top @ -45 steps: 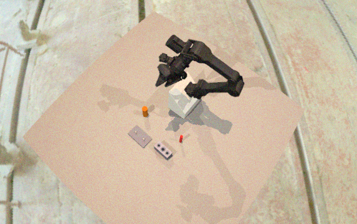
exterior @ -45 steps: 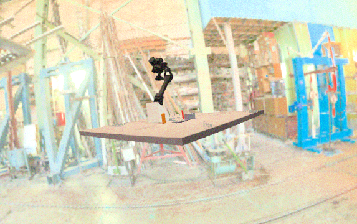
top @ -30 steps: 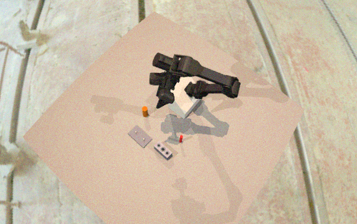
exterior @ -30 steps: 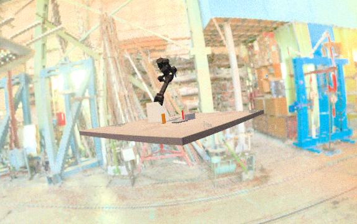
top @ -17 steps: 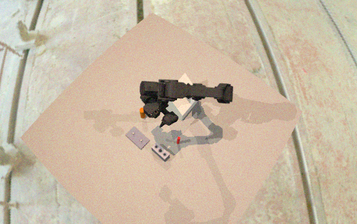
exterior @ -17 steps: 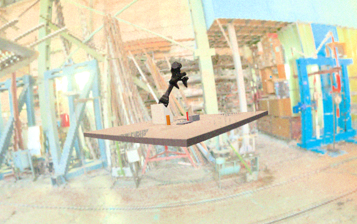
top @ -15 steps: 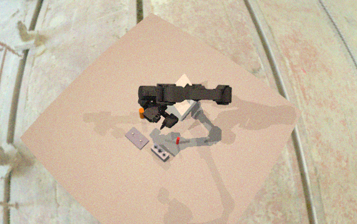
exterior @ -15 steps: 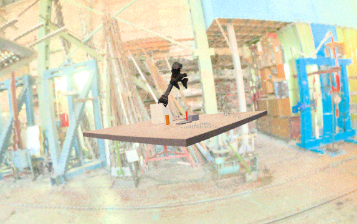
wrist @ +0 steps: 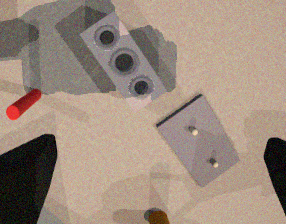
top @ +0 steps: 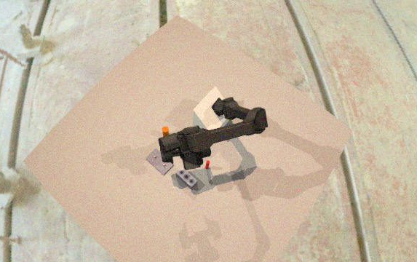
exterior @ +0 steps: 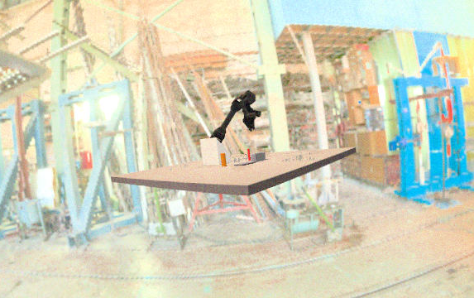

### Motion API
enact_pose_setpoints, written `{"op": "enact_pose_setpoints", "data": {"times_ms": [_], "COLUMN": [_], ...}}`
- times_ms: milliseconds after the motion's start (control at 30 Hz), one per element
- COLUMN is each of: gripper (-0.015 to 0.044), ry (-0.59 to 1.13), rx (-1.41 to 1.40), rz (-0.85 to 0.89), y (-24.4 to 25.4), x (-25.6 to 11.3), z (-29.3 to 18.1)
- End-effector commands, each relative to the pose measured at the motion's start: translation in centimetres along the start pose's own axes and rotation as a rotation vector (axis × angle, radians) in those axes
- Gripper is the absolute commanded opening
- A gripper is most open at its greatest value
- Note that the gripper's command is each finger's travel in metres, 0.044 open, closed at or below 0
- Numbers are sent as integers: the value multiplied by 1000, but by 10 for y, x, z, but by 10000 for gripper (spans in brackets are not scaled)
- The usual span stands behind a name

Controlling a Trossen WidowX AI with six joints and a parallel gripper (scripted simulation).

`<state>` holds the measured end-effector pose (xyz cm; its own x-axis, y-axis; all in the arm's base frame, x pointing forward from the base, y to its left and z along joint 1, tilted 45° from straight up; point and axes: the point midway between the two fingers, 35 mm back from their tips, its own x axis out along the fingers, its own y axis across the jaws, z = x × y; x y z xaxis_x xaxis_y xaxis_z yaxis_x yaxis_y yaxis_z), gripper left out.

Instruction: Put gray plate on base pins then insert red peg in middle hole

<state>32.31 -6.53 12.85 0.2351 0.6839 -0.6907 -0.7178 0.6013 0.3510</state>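
Observation:
The gray plate (top: 182, 173) (exterior: 258, 156) (wrist: 114, 48), a thick block with three holes in a row, rests on the table beside the base, not on its pins. The flat gray base (top: 159, 163) (wrist: 191, 150) has two small upright pins, both bare. The red peg (top: 207, 164) (exterior: 249, 155) (wrist: 24, 104) stands upright on the table, on the plate's other side from the base. My gripper (top: 179, 164) (exterior: 251, 128) (wrist: 166, 148) is open and empty, high above the table. In the wrist view the base shows between its fingers, with the plate and peg farther up.
An orange cylinder (top: 165, 131) (exterior: 223, 160) (wrist: 158, 217) stands upright near the base. A pale block (top: 206, 107) (exterior: 208, 151) stands at the arm's foot. The table's edge (exterior: 248, 189) shows in the exterior view. Arm shadows fall across the plate's surroundings.

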Motion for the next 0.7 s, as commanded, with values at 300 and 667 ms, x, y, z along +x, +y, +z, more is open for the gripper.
{"op": "enact_pose_setpoints", "data": {"times_ms": [300, 667], "gripper": [440, 440], "ry": [81, 78], "rx": [-609, -609], "rz": [146, 146], "y": [16, 22], "x": [56, 118], "z": [16, 10]}}
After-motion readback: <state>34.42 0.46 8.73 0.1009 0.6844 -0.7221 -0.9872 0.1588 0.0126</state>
